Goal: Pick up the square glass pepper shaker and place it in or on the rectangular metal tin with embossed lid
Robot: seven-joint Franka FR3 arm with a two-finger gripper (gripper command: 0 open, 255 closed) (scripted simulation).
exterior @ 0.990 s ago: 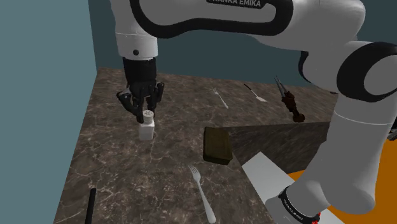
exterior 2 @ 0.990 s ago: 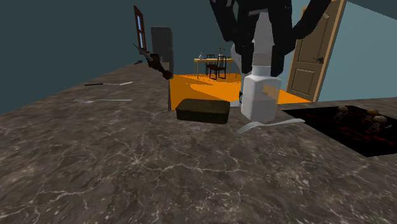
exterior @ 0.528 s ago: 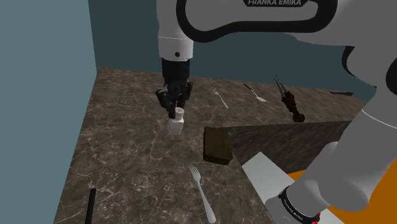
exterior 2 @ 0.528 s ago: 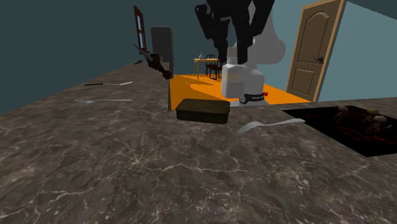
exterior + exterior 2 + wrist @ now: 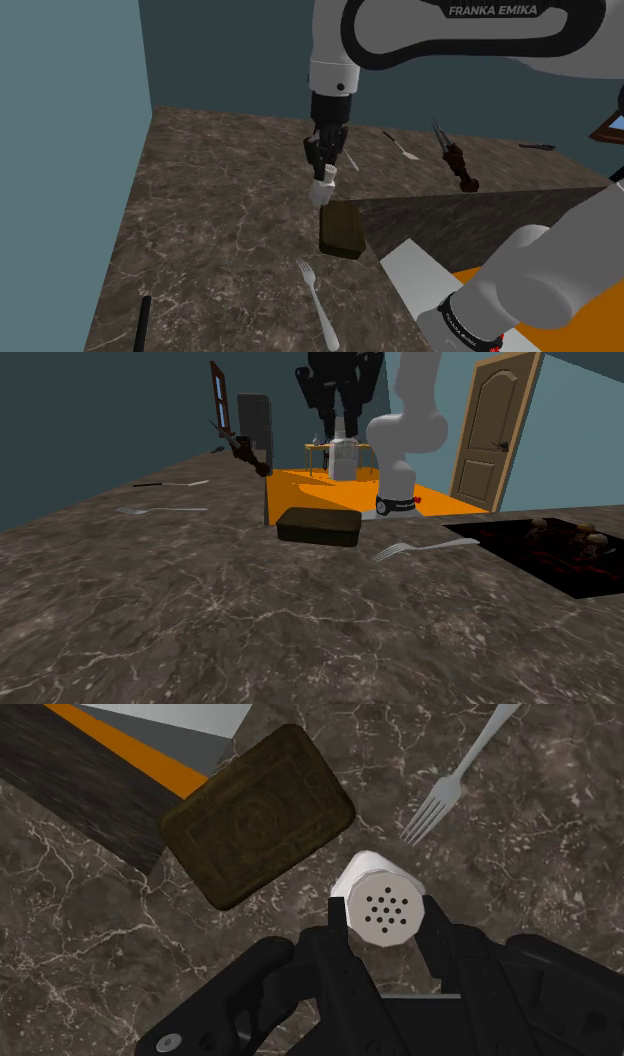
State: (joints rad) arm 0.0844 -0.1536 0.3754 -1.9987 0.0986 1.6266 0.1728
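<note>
A white square pepper shaker (image 5: 324, 189) (image 5: 343, 458) (image 5: 381, 903) with a perforated top hangs in the air, clasped between the black fingers of my gripper (image 5: 322, 178) (image 5: 341, 436) (image 5: 384, 926). The dark rectangular tin (image 5: 342, 228) (image 5: 319, 525) (image 5: 257, 814) with an embossed lid lies flat on the marble counter near its edge. In the shoulder view the shaker hangs just above the tin's far end. In the wrist view the tin lies below and beside the shaker, not straight under it.
A silver fork (image 5: 317, 297) (image 5: 420, 547) (image 5: 458, 784) lies on the counter close to the tin. More utensils (image 5: 346, 154) and a dark-handled tool (image 5: 456, 160) lie at the far side. The counter edge (image 5: 440, 200) drops off by the tin. A sunken sink (image 5: 560, 552) lies at the second exterior view's right.
The gripper has carried the shaker to the shoulder view's right, from the open counter to a spot beside and above the tin. Its grip has stayed shut.
</note>
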